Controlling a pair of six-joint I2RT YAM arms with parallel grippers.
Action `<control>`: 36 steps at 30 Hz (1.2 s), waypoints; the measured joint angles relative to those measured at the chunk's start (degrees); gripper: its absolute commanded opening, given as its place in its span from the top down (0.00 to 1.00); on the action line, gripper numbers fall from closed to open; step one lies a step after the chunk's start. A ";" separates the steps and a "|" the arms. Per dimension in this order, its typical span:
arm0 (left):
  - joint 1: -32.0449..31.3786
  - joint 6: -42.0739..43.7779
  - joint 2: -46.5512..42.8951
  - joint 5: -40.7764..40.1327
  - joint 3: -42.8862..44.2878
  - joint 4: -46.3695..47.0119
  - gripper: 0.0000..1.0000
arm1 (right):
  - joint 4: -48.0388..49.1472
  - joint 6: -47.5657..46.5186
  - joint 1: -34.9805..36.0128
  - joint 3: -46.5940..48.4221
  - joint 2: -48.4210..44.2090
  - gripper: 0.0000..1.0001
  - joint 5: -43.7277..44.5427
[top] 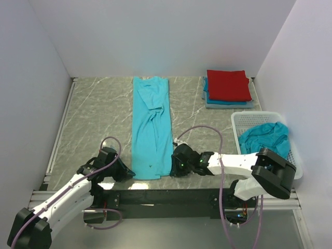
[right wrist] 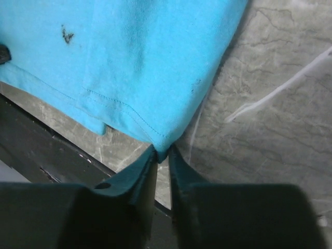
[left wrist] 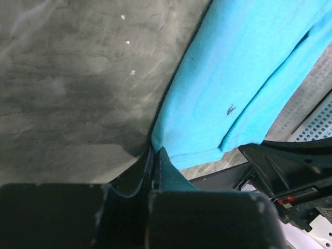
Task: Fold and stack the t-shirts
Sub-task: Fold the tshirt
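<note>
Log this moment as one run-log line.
left gripper: shut on flat teal t-shirt, near-left corner | right gripper: shut on its near-right corner | stack: red t-shirt on top

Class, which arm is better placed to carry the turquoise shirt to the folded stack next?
Likely right: the right pincer pinches the long turquoise cotton shirt at the corner nearer the red-topped stack of folded shirts; the left pincer holds the farther corner.

**What the views leave unseen**

In the top view, the near corners of the long turquoise shirt (top: pixel 151 124) disappear under the left tool (top: pixel 126 171) and the right tool (top: pixel 175 165). At upper right, the red shirt (top: pixel 228 84) covers all but slivers of the folded stack (top: pixel 228 102) beneath. Both wrist views cut the turquoise shirt off at the top edge, and their foregrounds are blurred.
</note>
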 measured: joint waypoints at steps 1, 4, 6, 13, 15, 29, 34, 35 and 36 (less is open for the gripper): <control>0.00 0.00 -0.07 0.04 0.00 0.13 1.00 | -0.07 0.02 0.00 0.17 0.37 0.85 -0.09; 0.00 0.00 -0.02 0.46 0.00 1.11 1.00 | -0.22 -0.07 0.00 0.94 1.14 0.92 -0.07; 0.00 0.02 0.13 1.05 0.00 2.51 1.00 | -0.44 -0.28 0.00 1.11 1.22 0.99 0.11; 0.00 0.20 4.07 2.45 0.85 7.21 1.00 | -3.43 -2.56 0.00 3.15 -1.25 1.00 2.84; 0.00 0.76 5.49 2.38 2.36 7.63 1.00 | -4.07 -3.54 0.00 4.48 -2.19 1.00 4.24; 1.36 5.88 15.39 -4.72 16.17 13.49 1.00 | -9.07 -7.19 -5.16 18.67 1.57 1.00 12.22; 5.18 8.79 22.12 -4.81 21.46 17.40 1.00 | -10.75 -8.15 -8.24 22.27 3.28 1.00 12.83; 6.25 9.25 23.85 -4.24 22.58 18.14 1.00 | -11.08 -8.48 -8.70 23.39 3.76 1.00 12.96; 7.17 9.79 25.62 -3.54 23.65 19.08 1.00 | -11.30 -8.87 -9.16 24.57 4.35 1.00 13.03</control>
